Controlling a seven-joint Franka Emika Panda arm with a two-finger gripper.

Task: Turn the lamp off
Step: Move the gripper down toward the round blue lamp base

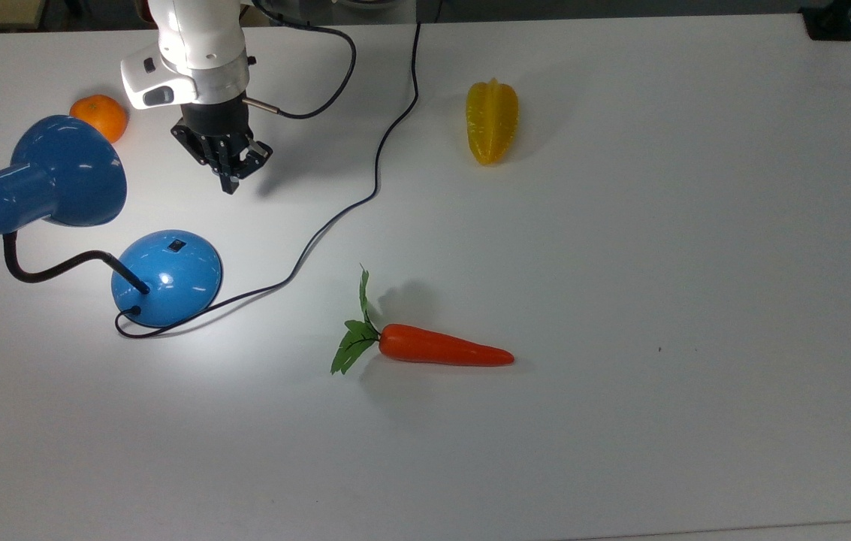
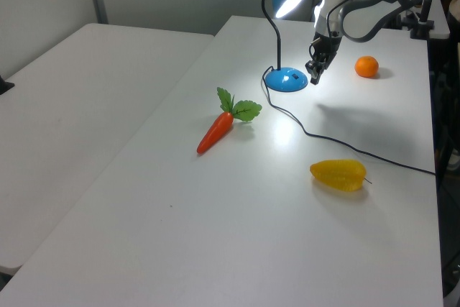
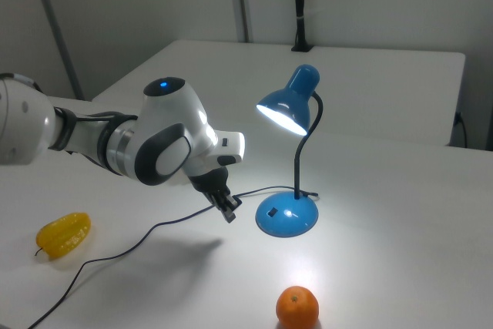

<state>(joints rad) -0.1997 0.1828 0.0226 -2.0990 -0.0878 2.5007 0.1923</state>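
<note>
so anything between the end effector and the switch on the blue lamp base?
Nothing visible. The end effector hangs over bare white table, apart from the glossy blue desk lamp's domed base and its small black switch. The black cord and round orange fruit lie off to the sides.

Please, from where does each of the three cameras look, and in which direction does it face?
Top view: above the table, looking down; lamp, carrot; gripper and wrist enter from the top edge.
Left view: raised, off the table's carrot side, facing the lamp; the arm reaches in from behind.
Right view: raised, near the orange, facing the lit shade; the forearm fills the right view's left.
All views share lamp, orange and yellow fruit.
</note>
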